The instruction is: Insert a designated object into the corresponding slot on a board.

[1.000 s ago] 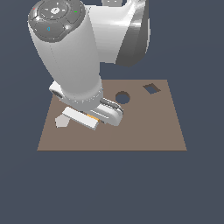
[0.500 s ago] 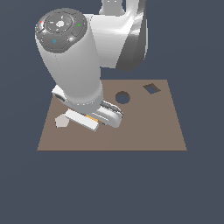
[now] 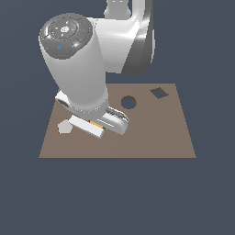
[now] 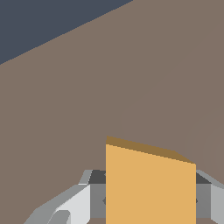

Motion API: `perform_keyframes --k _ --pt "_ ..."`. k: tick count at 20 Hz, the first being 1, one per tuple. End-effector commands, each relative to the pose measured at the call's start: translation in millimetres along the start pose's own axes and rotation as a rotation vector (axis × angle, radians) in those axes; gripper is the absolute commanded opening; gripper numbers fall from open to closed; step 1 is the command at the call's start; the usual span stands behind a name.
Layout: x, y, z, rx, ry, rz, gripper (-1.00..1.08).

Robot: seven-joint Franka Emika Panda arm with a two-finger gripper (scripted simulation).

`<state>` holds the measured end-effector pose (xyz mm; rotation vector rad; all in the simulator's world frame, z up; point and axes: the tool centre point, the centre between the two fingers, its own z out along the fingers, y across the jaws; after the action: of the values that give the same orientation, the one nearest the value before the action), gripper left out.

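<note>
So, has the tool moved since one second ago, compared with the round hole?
Cannot tell. Whether the tool, shut on the orange block, sits at the same spot relative to the round hole on the board isn't clear; the arm above leaned.

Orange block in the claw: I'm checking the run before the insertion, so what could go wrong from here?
1. The orange block sits between the claw fingers, far from the square slot; it could slip on the way.
2. The slot is diamond-turned, so a misaligned block may jam on the board.
3. The round hole lies on the way; a drop there would be wrong.
</note>
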<state>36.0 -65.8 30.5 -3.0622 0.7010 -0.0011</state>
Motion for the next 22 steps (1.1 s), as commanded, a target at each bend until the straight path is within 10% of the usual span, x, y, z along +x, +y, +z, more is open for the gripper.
perform_keyframes --k 1,12,22 --pt "0 0 1 0.0 -0.001 0.0 -1.0" --pt "-3 -6 -3 -0.001 -0.001 -0.025 -1.0" --pt "-47 -68 -5 0.0 -0.001 -0.302 -1.0"
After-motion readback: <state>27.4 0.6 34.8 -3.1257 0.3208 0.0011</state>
